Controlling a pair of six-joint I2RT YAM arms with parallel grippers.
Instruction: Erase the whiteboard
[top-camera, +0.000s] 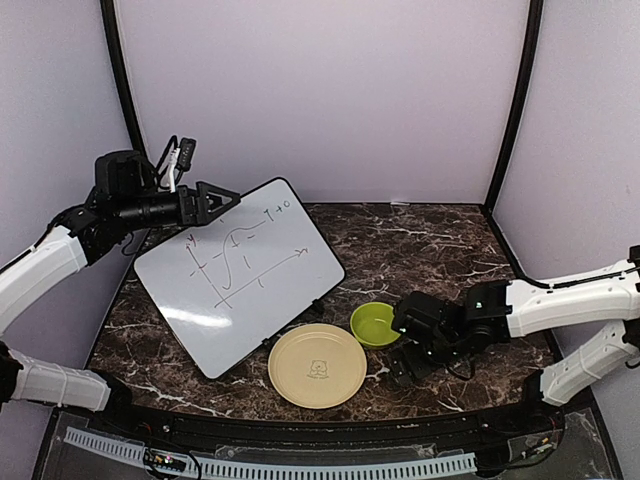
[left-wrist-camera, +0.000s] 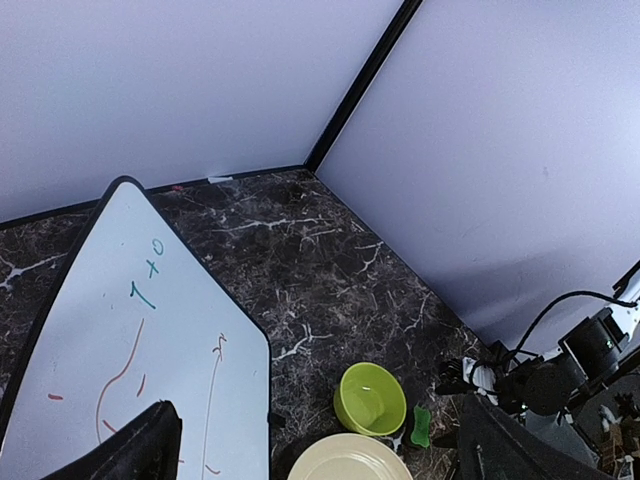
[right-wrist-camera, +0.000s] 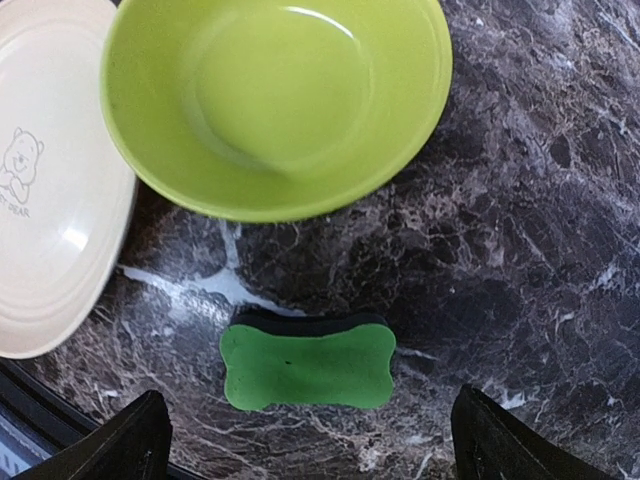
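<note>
The whiteboard (top-camera: 240, 275) lies slanted on the left of the table, with red and green marker graph lines on it. It also shows in the left wrist view (left-wrist-camera: 110, 330). My left gripper (top-camera: 218, 200) is open and empty, raised over the board's far corner. A green bone-shaped eraser (right-wrist-camera: 308, 365) with a black base lies on the table just in front of the green bowl. My right gripper (right-wrist-camera: 320, 450) is open and low over the eraser, one finger on each side, not touching it. The eraser also shows in the left wrist view (left-wrist-camera: 421, 425).
A lime green bowl (top-camera: 375, 323) stands just left of my right gripper (top-camera: 412, 345). A round beige plate (top-camera: 317, 365) with a bear print lies beside it, close to the whiteboard's near corner. White walls enclose the dark marble table (top-camera: 430, 250) on three sides.
</note>
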